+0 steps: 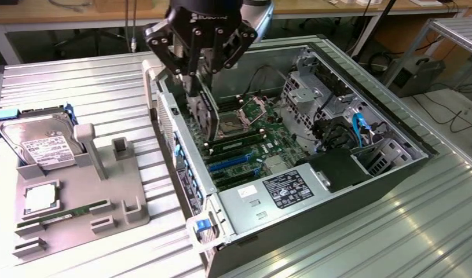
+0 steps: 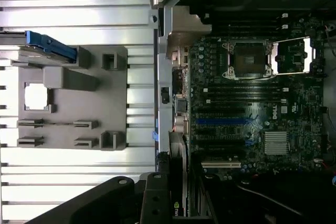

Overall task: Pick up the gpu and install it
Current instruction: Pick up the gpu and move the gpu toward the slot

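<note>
Robot gripper, clamped on the gpu, holds the dark card on edge directly beneath it, long axis pointing down, inside the open computer case near its rear wall, above the motherboard and just short of the blue expansion slots.

There was the open computer case, lying on its side on the ribbed metal table, its green motherboard exposed, the processor socket unlatched and the blue slots just beside it. Over on the exterior view's left sat a grey holder, with a hard drive propped at one end and a processor chip and green memory stick nearby.
</note>
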`<state>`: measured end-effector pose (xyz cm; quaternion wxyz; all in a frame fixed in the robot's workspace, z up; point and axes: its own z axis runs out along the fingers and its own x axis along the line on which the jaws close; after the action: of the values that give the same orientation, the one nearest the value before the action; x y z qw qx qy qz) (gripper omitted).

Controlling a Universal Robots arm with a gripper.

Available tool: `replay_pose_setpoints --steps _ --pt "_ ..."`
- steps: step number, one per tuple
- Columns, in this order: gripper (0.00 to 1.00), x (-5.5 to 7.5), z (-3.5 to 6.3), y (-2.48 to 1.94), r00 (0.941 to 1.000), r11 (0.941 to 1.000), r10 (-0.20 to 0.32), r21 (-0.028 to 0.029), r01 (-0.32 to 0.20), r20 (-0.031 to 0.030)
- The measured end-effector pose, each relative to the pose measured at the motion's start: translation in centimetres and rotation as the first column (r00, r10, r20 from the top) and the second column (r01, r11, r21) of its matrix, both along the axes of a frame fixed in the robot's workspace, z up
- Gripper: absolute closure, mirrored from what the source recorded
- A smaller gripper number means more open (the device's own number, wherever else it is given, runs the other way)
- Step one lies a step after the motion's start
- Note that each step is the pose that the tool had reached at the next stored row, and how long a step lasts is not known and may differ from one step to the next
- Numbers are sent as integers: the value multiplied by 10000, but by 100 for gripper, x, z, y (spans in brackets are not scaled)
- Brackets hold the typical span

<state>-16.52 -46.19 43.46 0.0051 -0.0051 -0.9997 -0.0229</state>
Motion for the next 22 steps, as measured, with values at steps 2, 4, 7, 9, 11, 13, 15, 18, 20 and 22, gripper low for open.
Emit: replay_pose_setpoints --steps 2,4,7,9,11,13,15,18,20,22 --pt "74 174 -68 12 10000 10000 0 -17 0 -13" --pt "74 267 -104 22 10000 10000 -2 -25 2 -26" --pt "74 423 -167 40 10000 10000 -2 -36 2 -52" --pt "74 515 -204 50 10000 10000 -1 -41 0 -66" --pt "74 609 -241 60 10000 10000 -2 -47 2 -81" --pt "74 700 -278 70 10000 10000 0 -53 -1 -94" --pt "74 805 -319 82 9999 10000 -2 -60 2 -110" --pt "74 946 -377 96 9999 10000 -3 -64 2 -131" --pt "74 1036 -411 101 9999 10000 0 -67 -1 -144" --pt "74 1129 -450 104 9999 10000 -2 -66 1 -156"
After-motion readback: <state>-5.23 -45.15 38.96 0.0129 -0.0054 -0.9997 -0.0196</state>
